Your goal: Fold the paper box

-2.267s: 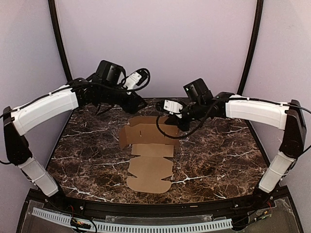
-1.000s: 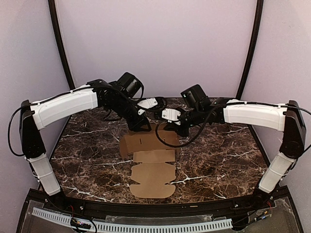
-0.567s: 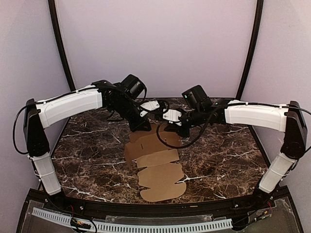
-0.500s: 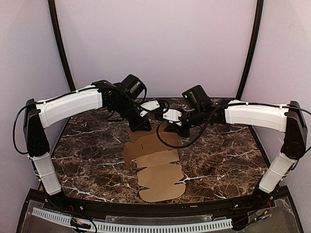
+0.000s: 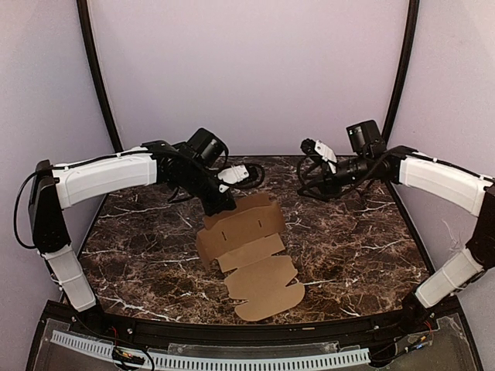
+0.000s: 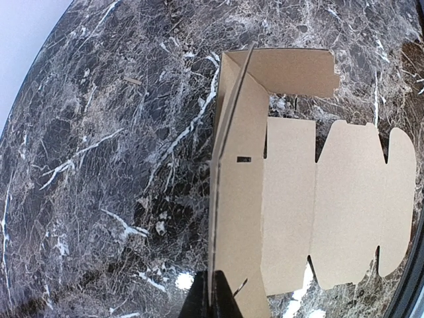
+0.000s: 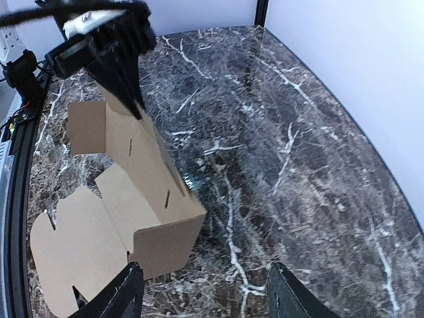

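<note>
One paper box (image 5: pixel 249 247) lies mid-way across the marble tabletop (image 5: pixel 139 232), mostly a flat die-cut sheet with its far panels lifted upright into an open corner. The left gripper (image 6: pixel 212 295) pinches the raised panel's edge. The right gripper (image 7: pixel 204 275) hangs spread wide, clear of the cardboard.

The dark, white-veined marble table (image 5: pixel 356 232) carries the brown paper box (image 5: pixel 255 263), partly unfolded flat.
</note>
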